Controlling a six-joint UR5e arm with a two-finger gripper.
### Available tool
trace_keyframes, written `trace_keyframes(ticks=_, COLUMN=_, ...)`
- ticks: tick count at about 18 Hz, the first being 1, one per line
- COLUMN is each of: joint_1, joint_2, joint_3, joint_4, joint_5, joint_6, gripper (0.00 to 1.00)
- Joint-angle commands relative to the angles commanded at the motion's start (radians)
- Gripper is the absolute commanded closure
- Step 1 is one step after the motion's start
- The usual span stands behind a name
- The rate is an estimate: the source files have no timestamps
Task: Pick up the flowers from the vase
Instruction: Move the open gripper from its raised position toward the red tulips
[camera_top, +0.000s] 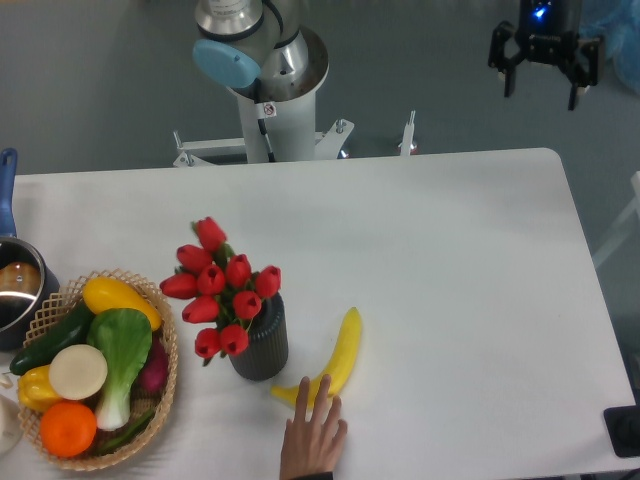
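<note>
The flowers (220, 287), a bunch of red tulip buds with green leaves, stand in the vase (262, 347), a short dark ribbed cylinder at the table's front left. The buds lean up and to the left of the vase mouth. My gripper (543, 88) hangs at the top right of the view, high beyond the table's far right corner, far from the flowers. Its two dark fingers point down and stand apart, open with nothing between them.
A yellow banana (337, 362) lies just right of the vase, and a human hand (313, 438) rests at the front edge touching it. A woven basket (60, 298) of vegetables and fruit sits at the left. A pot (18, 290) with a blue handle is at the far left edge.
</note>
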Motion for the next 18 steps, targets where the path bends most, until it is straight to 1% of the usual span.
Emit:
trace_keyframes(ticks=3, joint_1=0.002, joint_2=-0.003, joint_3=0.000, joint_4=0.006, joint_5=-0.002, joint_6=0.000, gripper=0.00)
trace_keyframes(ticks=5, joint_1=0.002, joint_2=-0.005, joint_3=0.008, joint_4=0.003, joint_5=-0.017, joint_6=-0.009, gripper=0.00)
trace_keyframes(ticks=8, joint_1=0.002, joint_2=-0.005, joint_3=0.000, joint_4=0.003, joint_5=-0.054, joint_6=-0.017, gripper=0.00)
trace_keyframes(ticks=11, joint_1=0.008, joint_2=-0.005, joint_3=-0.012, joint_4=0.003, joint_5=-0.118, joint_6=-0.026, gripper=0.00)
trace_keyframes(ticks=13, joint_1=0.023, joint_2=-0.003, joint_3=-0.028, joint_4=0.003, joint_5=-0.182, joint_6=-0.064, gripper=0.00)
trace_keyframes(ticks=18, joint_1=0.023, joint_2=0.015, joint_3=-0.070, joint_4=0.005, joint_5=-0.294, joint_6=-0.123, gripper=0.00)
